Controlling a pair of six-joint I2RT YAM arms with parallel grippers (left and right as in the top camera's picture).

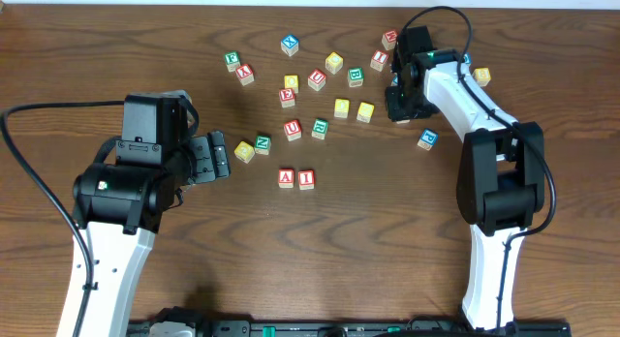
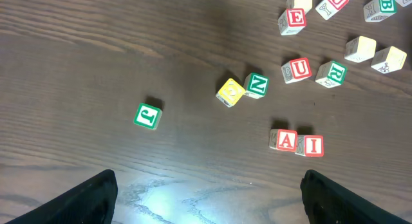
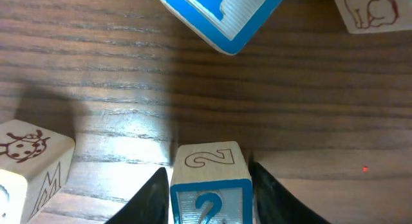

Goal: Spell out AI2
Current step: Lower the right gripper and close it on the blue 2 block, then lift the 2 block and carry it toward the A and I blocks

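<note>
Broadly: the wood-grain worktop (image 1: 368, 240) carries a scatter of letter blocks. Left arm (image 1: 116, 192) sits near-left, its jaws spread wide and holding nothing. Right arm (image 1: 484, 134) reaches into the far cluster, its jaws pressed against both sides of the 2 block (image 3: 209, 159). That block is apparently resting on the worktop, well apart from the row. A block (image 1: 286, 177) and I block (image 1: 306, 178) touch side by side; the spot right of the I is bare.

Risks, as judged:
- The hold looks partial, so the block may pivot or slip on lifting.
- The ladybird block (image 3: 29, 153) lies near one finger and may get nudged.
- A careless set-down could knock the I or leave the 2 skewed.
</note>
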